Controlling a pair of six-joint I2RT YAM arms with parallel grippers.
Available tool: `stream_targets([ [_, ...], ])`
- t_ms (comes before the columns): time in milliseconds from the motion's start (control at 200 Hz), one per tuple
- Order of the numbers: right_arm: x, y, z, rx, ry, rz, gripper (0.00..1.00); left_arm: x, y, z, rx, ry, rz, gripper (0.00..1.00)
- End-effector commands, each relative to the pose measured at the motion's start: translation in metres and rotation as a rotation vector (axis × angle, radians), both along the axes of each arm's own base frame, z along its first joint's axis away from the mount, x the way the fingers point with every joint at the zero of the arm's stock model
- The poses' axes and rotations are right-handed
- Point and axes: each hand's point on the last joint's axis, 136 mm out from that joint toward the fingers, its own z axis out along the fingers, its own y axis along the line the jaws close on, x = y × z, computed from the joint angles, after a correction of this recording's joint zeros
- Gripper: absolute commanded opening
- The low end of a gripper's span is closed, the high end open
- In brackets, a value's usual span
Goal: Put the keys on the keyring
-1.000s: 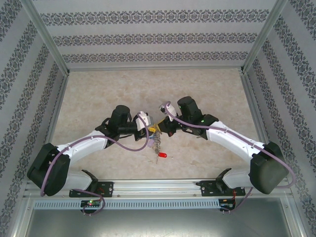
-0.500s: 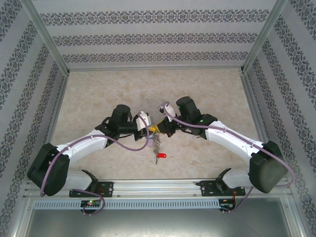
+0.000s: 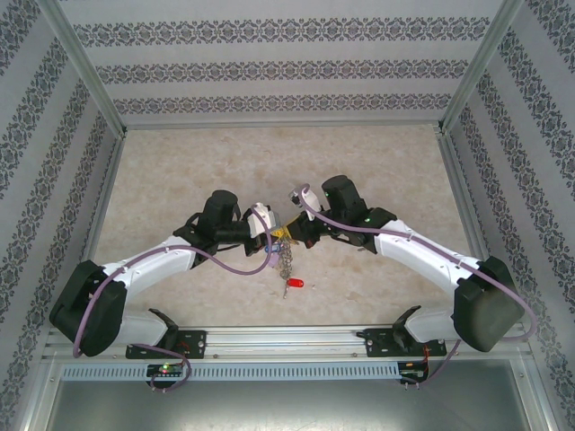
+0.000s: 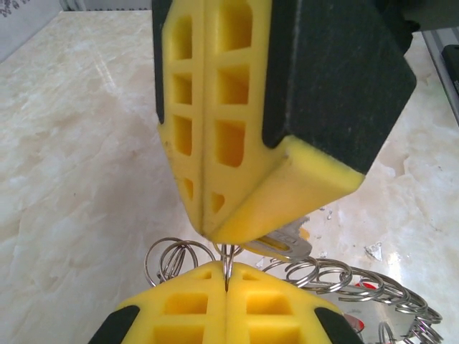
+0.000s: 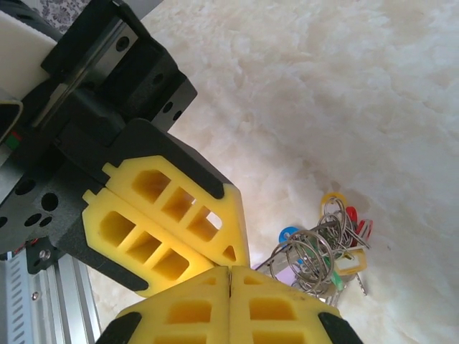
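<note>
Three patterned walls point(image 3: 287, 72) surround a pale marbled table point(image 3: 180, 171) beneath the keyring point(image 3: 286, 259).

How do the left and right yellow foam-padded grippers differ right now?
Left gripper, shut, pinches a wire of the grey metal keyring; right gripper, shut, pinches the keyring too. Left points in from the left, right from the right. Shared: yellow foam pads, tips meeting.

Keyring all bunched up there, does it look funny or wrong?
A little: the keyring dangles in a tangled clump from the shut left and right grippers, which meet tip to tip.
</note>
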Motion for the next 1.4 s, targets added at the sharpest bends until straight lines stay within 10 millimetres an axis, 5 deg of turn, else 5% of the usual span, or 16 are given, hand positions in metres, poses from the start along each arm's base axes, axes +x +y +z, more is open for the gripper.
stream_targets([
  [0,0.003,-0.013,-0.008,-0.001,0.025,-0.058,0.00,0.003,-0.002,0.017,-0.074,-0.049,0.036,0.00],
  [355,0.006,-0.004,0.010,0.051,-0.001,-0.035,0.00,0.001,-0.001,0.014,-0.071,-0.032,0.035,0.00],
  [610,-0.001,0.007,0.023,0.081,-0.019,0.021,0.00,0.000,0.002,0.010,-0.014,-0.038,0.025,0.18],
  [1394,-0.006,0.013,0.023,0.078,-0.017,0.055,0.00,0.000,-0.004,0.009,0.009,-0.030,-0.002,0.25],
])
